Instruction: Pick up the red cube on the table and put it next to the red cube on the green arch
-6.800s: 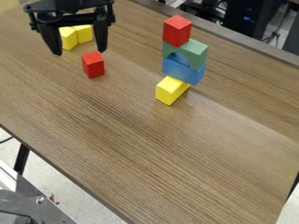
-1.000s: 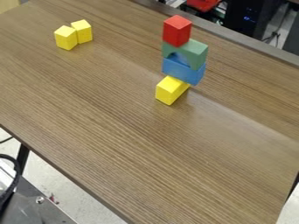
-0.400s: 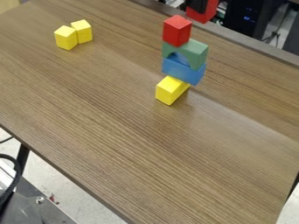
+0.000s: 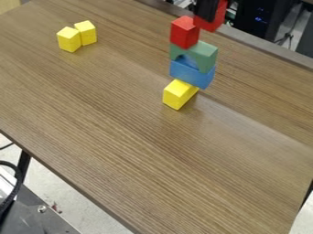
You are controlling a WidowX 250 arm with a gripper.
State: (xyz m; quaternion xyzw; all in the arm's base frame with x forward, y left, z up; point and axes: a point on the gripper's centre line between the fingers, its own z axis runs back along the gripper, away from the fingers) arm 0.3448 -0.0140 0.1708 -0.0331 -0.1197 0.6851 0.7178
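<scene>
Here, end effector (image 4: 207,10): at the top edge of the camera view, above and to the right of the stack's top; its fingers are closed on a cube, parted only as far as the cube's width.
Grip: one dark finger lies across the near side of the held red cube (image 4: 211,26); the opposite finger is hidden.
Held red cube: in the air, a little tilted, just beside the stacked red cube (image 4: 185,33) and overlapping its upper right corner in the view; whether the two touch, I cannot tell. Its bottom is higher in the view than the top of the green arch (image 4: 207,52).
Stacked red cube: on the left part of the green arch, upright.
Green arch: on the blue block (image 4: 194,75), the right part of its top bare.
Blue block: under the arch, on the lowest yellow block (image 4: 179,94).
Lowest yellow block: on the wooden surface (image 4: 122,137), at the foot of the stack.
Yellow pair: the left yellow block (image 4: 68,40) and the right yellow block (image 4: 87,33) sit close together at the upper left, well apart from the stack.
</scene>
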